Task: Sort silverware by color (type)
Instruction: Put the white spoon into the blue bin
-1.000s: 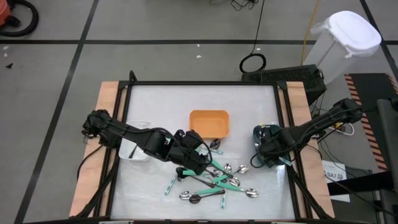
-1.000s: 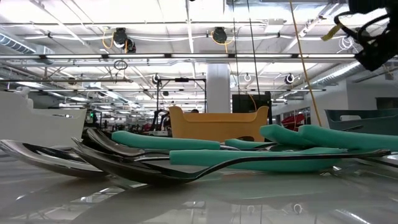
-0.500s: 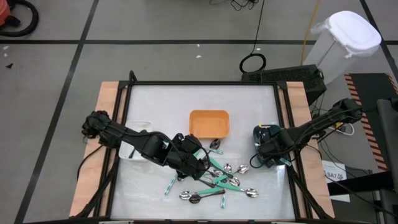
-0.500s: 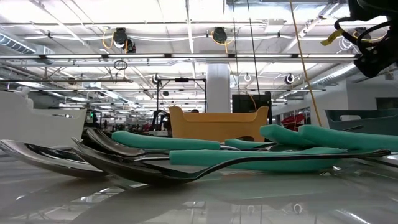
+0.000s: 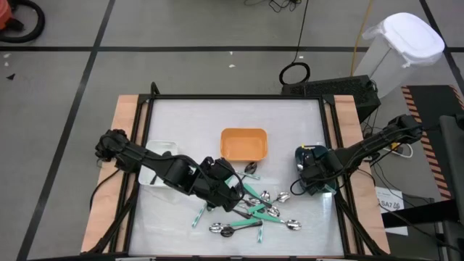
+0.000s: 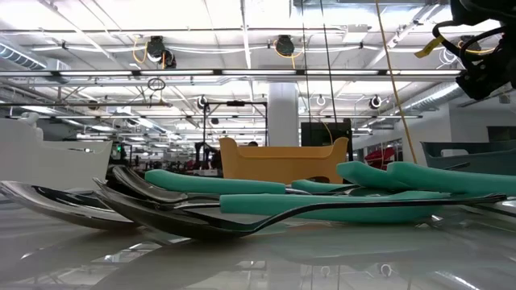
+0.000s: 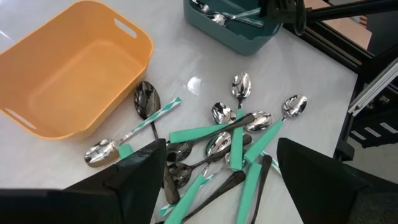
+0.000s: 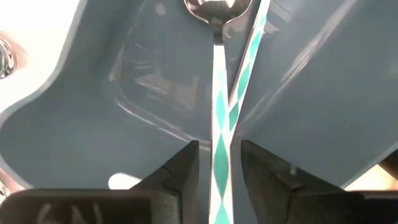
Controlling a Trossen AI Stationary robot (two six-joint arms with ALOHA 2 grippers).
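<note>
- Your left gripper, spread wide, is holding still over the silverware pile.
- Right gripper: grip on the striped spoon in the teal bin unclear.

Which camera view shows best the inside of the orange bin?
The left wrist view: it looks down into the orange bin and shows it empty. The high view shows it small from above. The low view shows only its outer wall. The right wrist view misses it.

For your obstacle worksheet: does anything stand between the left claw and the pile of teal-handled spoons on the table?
Nothing visible does. The left claw hangs open directly over the pile of teal-handled silver spoons, with only clear air between. The orange plastic bin sits off to one side, out of the path.
</note>
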